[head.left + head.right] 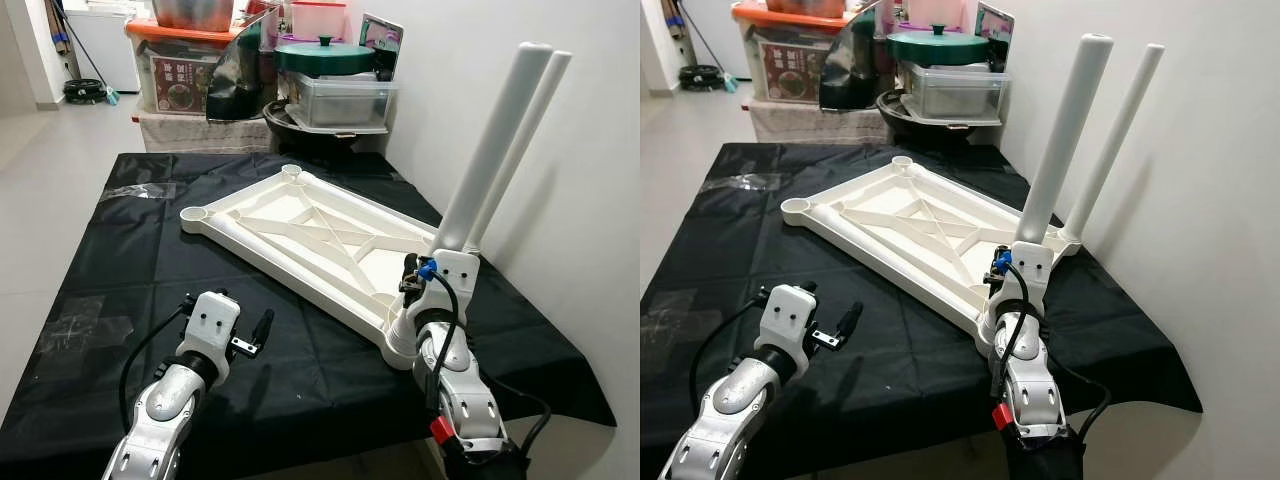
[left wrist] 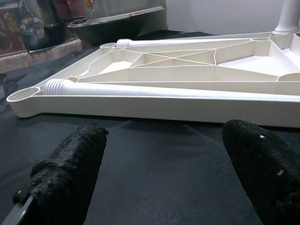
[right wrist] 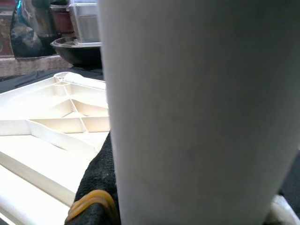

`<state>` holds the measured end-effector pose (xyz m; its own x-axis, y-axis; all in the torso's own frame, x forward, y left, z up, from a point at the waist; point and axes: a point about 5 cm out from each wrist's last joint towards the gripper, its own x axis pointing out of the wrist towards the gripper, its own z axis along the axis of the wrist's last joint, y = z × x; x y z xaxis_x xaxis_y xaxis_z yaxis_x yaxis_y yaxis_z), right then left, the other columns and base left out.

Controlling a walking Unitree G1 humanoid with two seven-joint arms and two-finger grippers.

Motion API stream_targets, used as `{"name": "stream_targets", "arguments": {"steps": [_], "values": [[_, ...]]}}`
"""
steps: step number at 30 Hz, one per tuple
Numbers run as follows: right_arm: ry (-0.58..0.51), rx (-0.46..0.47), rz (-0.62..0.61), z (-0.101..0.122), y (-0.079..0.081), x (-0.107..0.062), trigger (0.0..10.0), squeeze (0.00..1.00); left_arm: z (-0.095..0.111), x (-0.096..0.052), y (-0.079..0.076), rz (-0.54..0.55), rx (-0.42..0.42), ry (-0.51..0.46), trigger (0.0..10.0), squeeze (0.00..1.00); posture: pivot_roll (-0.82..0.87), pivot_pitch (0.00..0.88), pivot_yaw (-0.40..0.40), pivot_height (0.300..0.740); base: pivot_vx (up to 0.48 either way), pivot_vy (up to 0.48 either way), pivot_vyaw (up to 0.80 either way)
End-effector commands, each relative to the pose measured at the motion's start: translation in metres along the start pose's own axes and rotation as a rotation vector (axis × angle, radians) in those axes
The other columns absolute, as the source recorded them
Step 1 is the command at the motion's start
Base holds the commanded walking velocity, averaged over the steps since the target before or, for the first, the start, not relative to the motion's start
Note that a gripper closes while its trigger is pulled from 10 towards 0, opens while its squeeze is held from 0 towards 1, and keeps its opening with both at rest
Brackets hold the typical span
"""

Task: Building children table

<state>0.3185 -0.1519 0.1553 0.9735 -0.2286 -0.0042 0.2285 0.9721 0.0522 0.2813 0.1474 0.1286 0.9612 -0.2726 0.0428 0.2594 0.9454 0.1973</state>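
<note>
The white table top lies upside down on a black cloth. Two white legs stand upright at its right end: the near leg and the far leg. My right gripper is shut on the near leg close to its base, one black finger pressed against it. A third leg lies loose inside the top along its near long edge. My left gripper hovers open just above the cloth, in front of that edge, with nothing between its fingers.
A white wall rises close on the right. Stacked storage boxes, a green-lidded pot and a dark bowl crowd the far end. The cloth's front edge is near my arms. Clear tape lies on the cloth.
</note>
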Motion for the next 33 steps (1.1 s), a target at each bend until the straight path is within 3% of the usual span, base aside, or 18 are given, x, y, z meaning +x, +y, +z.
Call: {"name": "stream_targets", "arguments": {"steps": [1, 13, 14, 16, 17, 18, 19, 22, 23, 33], "values": [[0.143, -0.083, -0.079, -0.03, -0.018, -0.004, 10.0, 0.0, -0.003, 0.0, 0.0, -0.003, 0.014, 0.01, 10.0, 0.0, 0.08, 0.0, -0.086, 0.74, 0.0, 0.0, 0.0], [0.133, -0.085, -0.078, -0.027, -0.02, -0.004, 10.0, 0.0, -0.003, 0.0, -0.002, -0.005, 0.01, 0.01, 10.0, 0.0, 0.07, 0.0, -0.088, 0.74, 0.0, 0.0, 0.0], [0.103, -0.083, -0.074, -0.021, -0.021, -0.004, 10.0, 0.74, -0.004, 0.0, -0.003, -0.007, 0.009, 0.011, 10.0, 0.0, 0.07, 0.0, -0.088, 0.74, 0.0, 0.0, 0.0], [0.094, -0.082, -0.074, -0.019, -0.021, -0.004, 10.0, 0.74, -0.004, 0.0, -0.003, -0.008, 0.009, 0.011, 10.0, 0.0, 0.07, 0.0, -0.088, 0.74, 0.0, 0.0, 0.0], [0.063, -0.096, -0.063, -0.013, -0.02, -0.004, 10.0, 0.8, -0.004, 0.0, -0.004, -0.009, 0.009, 0.011, 10.0, 0.0, 0.07, 0.0, -0.088, 0.74, 0.0, 0.0, 0.0], [0.063, -0.096, -0.063, -0.013, -0.02, -0.004, 10.0, 0.8, -0.004, 0.0, -0.004, -0.009, 0.009, 0.011, 10.0, 0.0, 0.07, 0.0, -0.088, 0.74, 0.0, 0.0, 0.0], [0.037, -0.106, -0.058, -0.008, -0.019, -0.005, 10.0, 0.58, -0.004, 0.0, -0.003, -0.01, 0.007, 0.011, 10.0, 0.0, 0.07, 0.0, -0.086, 0.74, 0.0, 0.0, 0.0], [0.02, -0.111, -0.058, -0.004, -0.018, -0.005, 10.0, 0.58, -0.004, 0.0, -0.003, -0.01, 0.005, 0.011, 10.0, 0.0, 0.07, 0.0, -0.086, 0.74, 0.0, 0.0, 0.0], [0.001, -0.122, -0.042, 0.0, -0.016, -0.005, 10.0, 0.0, -0.004, 0.0, -0.003, -0.011, 0.005, 0.011, 10.0, 0.0, 0.07, 0.0, -0.086, 0.74, 0.0, 0.0, 0.0], [-0.082, -0.097, -0.002, 0.025, -0.021, -0.008, 10.0, 0.0, -0.005, 0.0, -0.004, -0.017, 0.003, 0.012, 10.0, 0.0, 0.06, 0.0, -0.08, 0.74, 0.0, 0.0, 0.0]]}}
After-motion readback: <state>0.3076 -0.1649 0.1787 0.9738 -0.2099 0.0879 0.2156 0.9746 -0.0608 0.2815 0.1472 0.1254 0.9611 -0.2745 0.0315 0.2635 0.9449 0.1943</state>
